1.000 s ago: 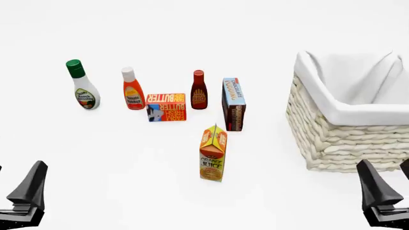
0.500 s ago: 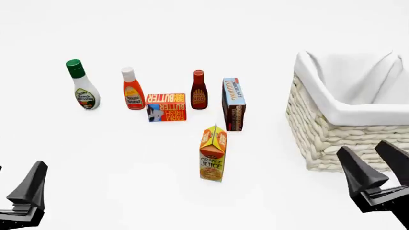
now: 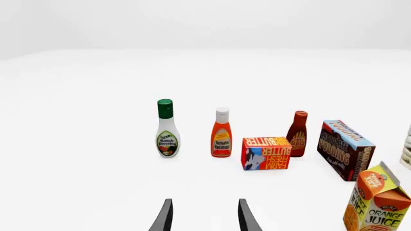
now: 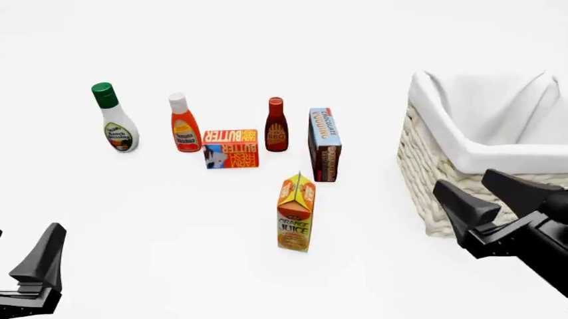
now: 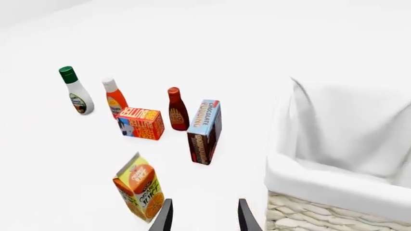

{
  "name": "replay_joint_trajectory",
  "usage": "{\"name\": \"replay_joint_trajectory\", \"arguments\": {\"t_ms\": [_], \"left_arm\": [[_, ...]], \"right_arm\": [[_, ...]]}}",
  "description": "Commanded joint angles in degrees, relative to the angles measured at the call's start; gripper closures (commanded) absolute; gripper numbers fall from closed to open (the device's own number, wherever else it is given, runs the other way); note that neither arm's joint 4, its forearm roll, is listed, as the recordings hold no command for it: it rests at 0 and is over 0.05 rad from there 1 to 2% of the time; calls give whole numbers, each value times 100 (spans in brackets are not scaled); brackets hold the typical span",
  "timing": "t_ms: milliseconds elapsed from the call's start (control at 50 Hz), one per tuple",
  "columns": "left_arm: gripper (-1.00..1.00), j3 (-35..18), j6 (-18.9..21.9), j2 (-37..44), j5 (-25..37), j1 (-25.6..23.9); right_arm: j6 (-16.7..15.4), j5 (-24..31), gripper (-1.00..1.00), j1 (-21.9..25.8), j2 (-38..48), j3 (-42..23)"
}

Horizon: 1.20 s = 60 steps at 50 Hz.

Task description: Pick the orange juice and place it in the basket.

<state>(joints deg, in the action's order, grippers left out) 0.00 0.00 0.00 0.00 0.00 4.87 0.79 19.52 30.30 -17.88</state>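
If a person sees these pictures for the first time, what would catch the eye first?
Probably the basket, large and cream-white, at the table's right side, with the open right gripper in front of it. Next, the orange juice standing alone, nearer the arms than the row of bottles and boxes behind it.
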Motion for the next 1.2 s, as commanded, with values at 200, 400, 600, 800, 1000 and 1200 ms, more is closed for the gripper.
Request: {"name": "replay_joint_trajectory", "arguments": {"t_ms": [200,400,600,800,1000,1200], "left_arm": [[-100,0,0,0,0,0],[-100,0,0,0,0,0],[-100,0,0,0,0,0],[-100,0,0,0,0,0],[-100,0,0,0,0,0],[-100,0,0,0,0,0]], "right_arm": [[30,407,-100,507,991,-717],[273,692,-100,653,1252,-1052],[848,1097,-100,854,1437,-1478],[1136,1441,-100,894,1728,-1886],[1341,1624,-100,932,2182,-2234],[1513,1765,-100,979,2631,-2525]]}}
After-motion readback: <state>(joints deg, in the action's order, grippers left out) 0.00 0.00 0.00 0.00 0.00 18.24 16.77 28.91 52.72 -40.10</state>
